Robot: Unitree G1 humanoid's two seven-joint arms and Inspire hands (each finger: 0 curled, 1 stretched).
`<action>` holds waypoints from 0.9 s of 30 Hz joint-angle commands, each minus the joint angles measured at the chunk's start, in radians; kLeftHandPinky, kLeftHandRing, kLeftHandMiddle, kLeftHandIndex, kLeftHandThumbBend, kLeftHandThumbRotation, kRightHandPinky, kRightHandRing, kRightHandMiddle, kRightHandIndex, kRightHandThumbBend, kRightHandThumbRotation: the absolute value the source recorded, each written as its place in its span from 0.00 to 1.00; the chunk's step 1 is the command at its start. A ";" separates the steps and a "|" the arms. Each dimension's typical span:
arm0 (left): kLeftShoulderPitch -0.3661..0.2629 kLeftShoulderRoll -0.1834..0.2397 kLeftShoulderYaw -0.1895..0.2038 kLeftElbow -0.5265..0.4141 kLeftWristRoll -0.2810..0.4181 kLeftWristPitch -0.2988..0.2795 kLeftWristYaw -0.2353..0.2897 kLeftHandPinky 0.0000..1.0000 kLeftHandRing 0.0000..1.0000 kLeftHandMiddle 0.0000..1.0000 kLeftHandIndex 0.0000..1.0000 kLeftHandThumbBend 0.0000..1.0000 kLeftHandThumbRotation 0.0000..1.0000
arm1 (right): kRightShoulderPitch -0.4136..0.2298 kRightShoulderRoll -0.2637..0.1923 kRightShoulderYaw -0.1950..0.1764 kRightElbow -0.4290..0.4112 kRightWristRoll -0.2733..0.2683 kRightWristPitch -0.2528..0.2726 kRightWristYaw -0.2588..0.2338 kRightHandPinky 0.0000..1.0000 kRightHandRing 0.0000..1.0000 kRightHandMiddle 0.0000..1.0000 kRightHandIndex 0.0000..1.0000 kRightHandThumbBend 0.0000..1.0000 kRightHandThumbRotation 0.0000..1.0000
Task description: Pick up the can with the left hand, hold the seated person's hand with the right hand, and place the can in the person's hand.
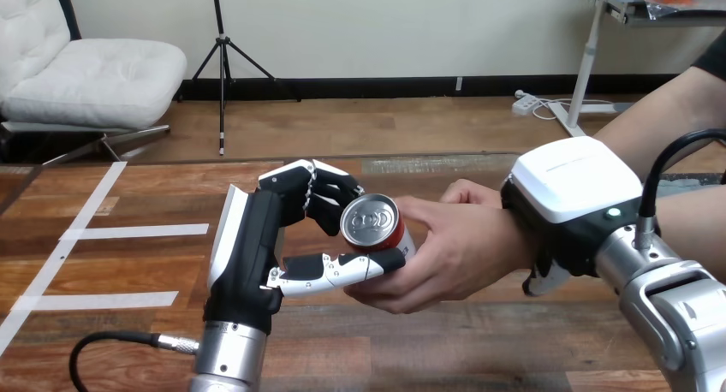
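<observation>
At frame centre the can (371, 223) is held nearly upright, its top tilted toward the camera. It is clamped by the left robot hand (257, 238) and wrapped by the person's hand (454, 255). The right robot hand (569, 187) is seemingly clasped round the wrist (507, 246).

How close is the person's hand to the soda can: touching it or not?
Touching. The head view shows the person's hand closed against the side of the soda can with no gap, while the robot's left hand curls round it too.
</observation>
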 commanded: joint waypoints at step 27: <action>-0.009 -0.009 -0.030 -0.101 -0.006 -0.027 -0.029 0.33 0.38 0.43 0.44 0.73 0.00 | -0.080 0.042 0.025 0.033 -0.034 -0.023 -0.034 0.31 0.38 0.44 0.52 0.81 0.00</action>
